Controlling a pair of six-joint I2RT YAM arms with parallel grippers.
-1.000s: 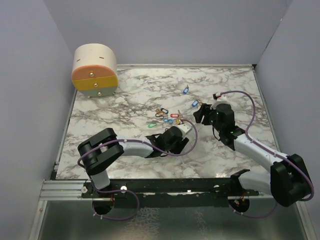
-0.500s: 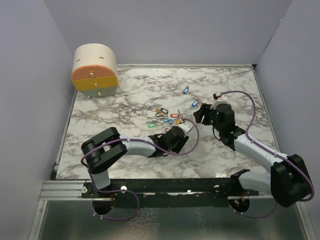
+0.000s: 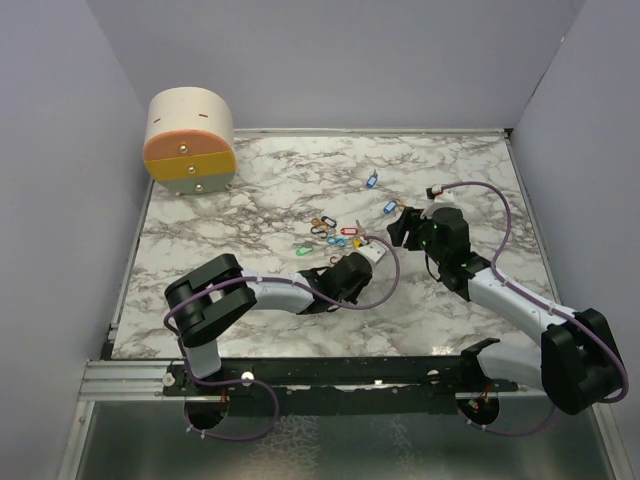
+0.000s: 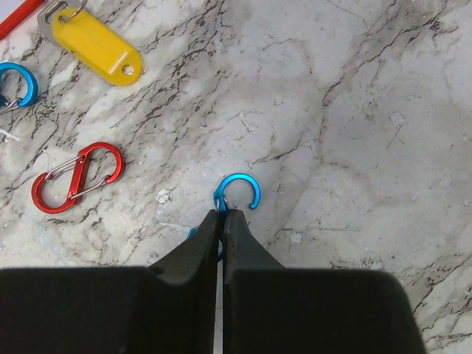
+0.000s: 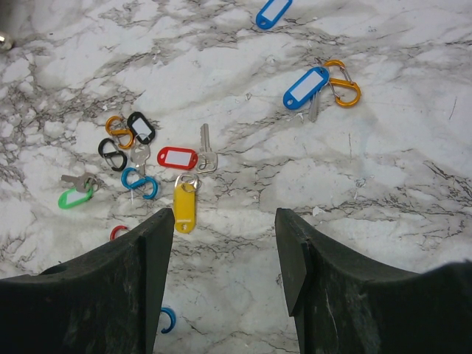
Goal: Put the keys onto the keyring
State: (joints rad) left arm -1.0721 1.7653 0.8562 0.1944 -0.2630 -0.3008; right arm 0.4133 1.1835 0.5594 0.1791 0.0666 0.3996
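Little has moved in the last second. From above, my left arm (image 3: 275, 292) has slid its elbow a bit to the right. Its tip stays at almost the same spot near the middle of the surface (image 3: 260, 190). My right arm (image 3: 510, 295) has not moved that I can see.

My left gripper (image 4: 223, 215) is pinched shut on a blue clip (image 4: 237, 193). One hook of the clip pokes out past the tips and the rest hides under them. I think this clip is the keyring. I cannot tell if it is off the surface or lying on it. The grab looks done to me, so the lift comes next.

My right gripper (image 5: 225, 215) is wide open and holds nothing. It hangs over the keys. Below it lie a yellow key tag (image 5: 184, 208), a red key tag (image 5: 177, 157) and a green key tag (image 5: 74, 198). Two blue key tags (image 5: 306, 87) lie farther off. No key is on the blue clip yet, so the threading has not begun. The yellow key tag is near the left gripper, so I would try it first.
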